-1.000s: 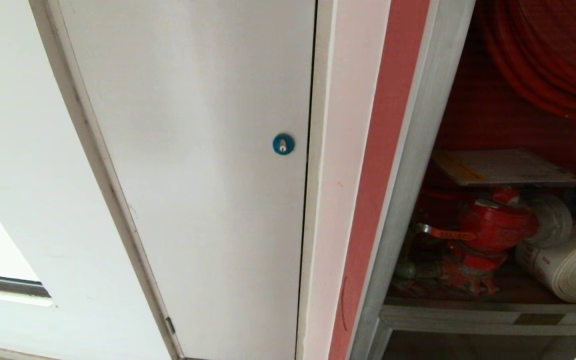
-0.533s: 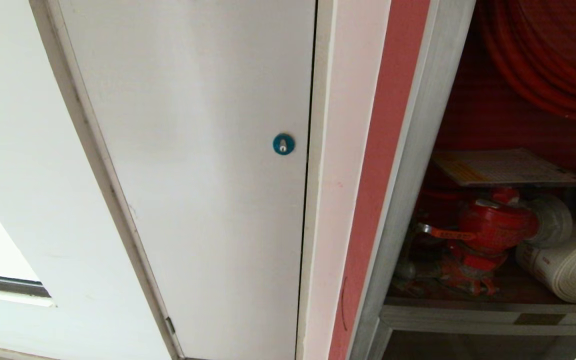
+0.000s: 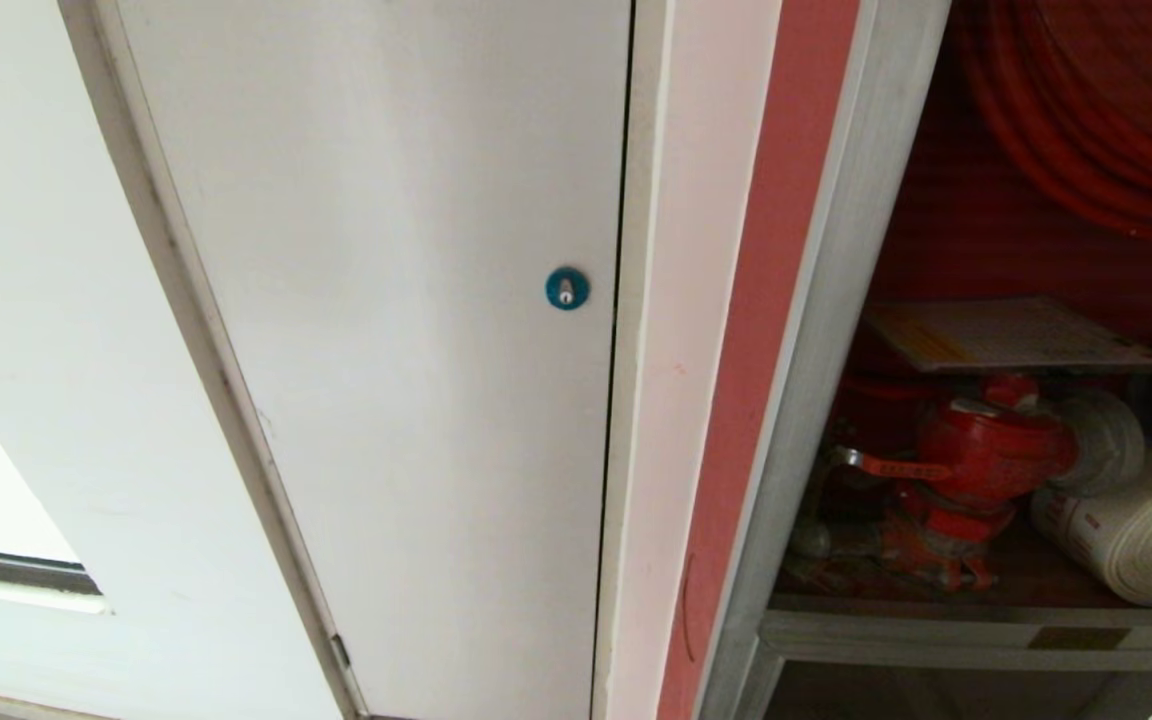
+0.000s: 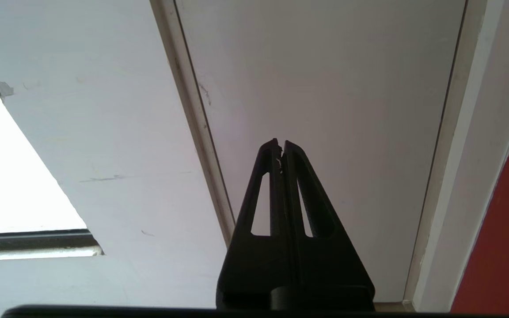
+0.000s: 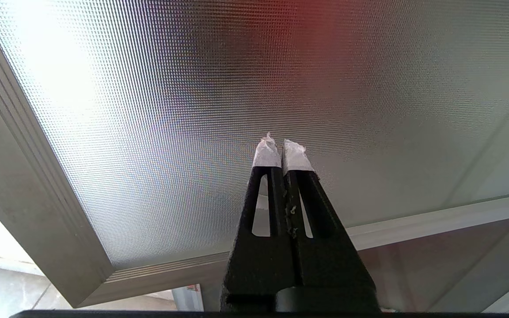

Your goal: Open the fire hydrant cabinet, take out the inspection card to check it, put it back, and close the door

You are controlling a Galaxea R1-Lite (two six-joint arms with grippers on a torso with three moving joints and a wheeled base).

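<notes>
Head view: the brushed silver-framed fire hydrant cabinet [image 3: 836, 300] stands open on the right, its red interior showing. The pale beige-grey inspection card [image 3: 1016, 335] with a yellow patch lies flat atop the red valve [image 3: 986, 455], left of a white rolled hose [image 3: 1136, 530]. To the left is a plain white panel door [image 3: 386, 350]. The left gripper [image 4: 281, 143] faces that panel, pinched together, empty. The right gripper [image 5: 279, 143], tape-tipped, is likewise closed and empty before a textured glass pane [image 5: 237, 88].
</notes>
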